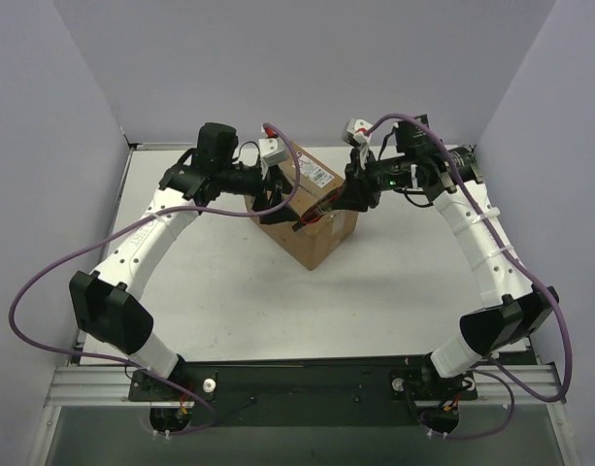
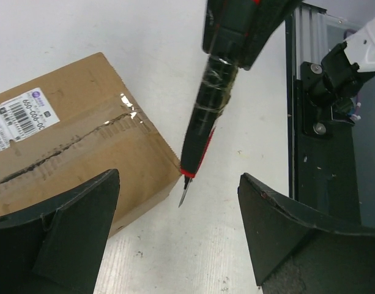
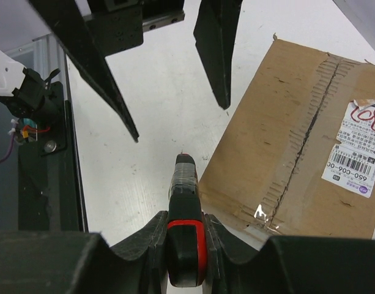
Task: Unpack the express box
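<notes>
The express box (image 1: 312, 228) is a brown cardboard box in the middle of the table, its top flaps down. A white label (image 1: 319, 176) sits on top, and a dark slit with ragged tape runs along the top seam (image 3: 309, 131). My right gripper (image 1: 347, 197) is shut on a black and red utility knife (image 3: 186, 229). The knife's blade (image 2: 184, 195) points across towards my left gripper, well above the express box (image 2: 71, 141). My left gripper (image 2: 180, 177) hangs open over the box, with the knife's tip between its fingers (image 3: 216, 52).
White tabletop (image 1: 239, 291) surrounds the box. The black base rail (image 2: 325, 159) and both arm mounts lie along the near edge. Grey walls close in the back and sides.
</notes>
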{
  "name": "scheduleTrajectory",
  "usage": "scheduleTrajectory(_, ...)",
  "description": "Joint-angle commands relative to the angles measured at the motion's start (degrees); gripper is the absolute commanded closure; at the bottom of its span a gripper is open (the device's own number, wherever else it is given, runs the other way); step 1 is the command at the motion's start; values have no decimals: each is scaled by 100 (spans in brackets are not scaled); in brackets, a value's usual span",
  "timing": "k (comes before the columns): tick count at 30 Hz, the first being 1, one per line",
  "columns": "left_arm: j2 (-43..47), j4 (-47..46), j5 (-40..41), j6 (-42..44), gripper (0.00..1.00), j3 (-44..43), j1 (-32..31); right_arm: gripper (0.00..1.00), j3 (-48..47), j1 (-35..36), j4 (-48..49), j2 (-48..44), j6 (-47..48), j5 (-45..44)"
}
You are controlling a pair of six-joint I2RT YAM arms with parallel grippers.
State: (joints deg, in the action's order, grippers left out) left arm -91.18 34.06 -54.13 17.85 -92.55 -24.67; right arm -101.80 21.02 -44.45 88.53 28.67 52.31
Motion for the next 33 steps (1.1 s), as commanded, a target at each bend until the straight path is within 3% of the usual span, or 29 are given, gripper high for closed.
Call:
scheduleTrajectory(1,153,215,-344,386,12,9,-65,100,-419,25,471,199,-475,499)
scheduleTrajectory(10,-23,311,-309,711,17,-17,-117,100,-648,183,990,402,-1073,692)
scheduleTrajectory(23,-427,118,-511,527,44,-158,-153,100,-587,271,991,323,-994,543)
scheduleTrajectory(24,-436,135,-589,536,47,-175,-144,100,-587,280,991,323,-994,517)
scheduleTrajectory(27,-638,390,-905,650,82,-368,-135,100,-578,289,990,358,-977,455)
scheduleTrajectory(28,-690,477,-959,650,100,-473,-126,100,-561,289,982,375,-977,403)
scheduleTrajectory(29,-787,487,-1011,633,100,-492,-126,100,-552,289,999,393,-1003,359)
scheduleTrajectory(30,-814,452,-1038,563,100,-483,-126,98,-560,289,999,428,-1073,280)
scheduleTrajectory(31,-805,278,-1073,475,100,-466,-126,75,-578,263,1008,437,-1256,140)
scheduleTrajectory(33,-744,-47,-1073,89,100,-290,-126,57,-596,167,1026,402,-1468,121)
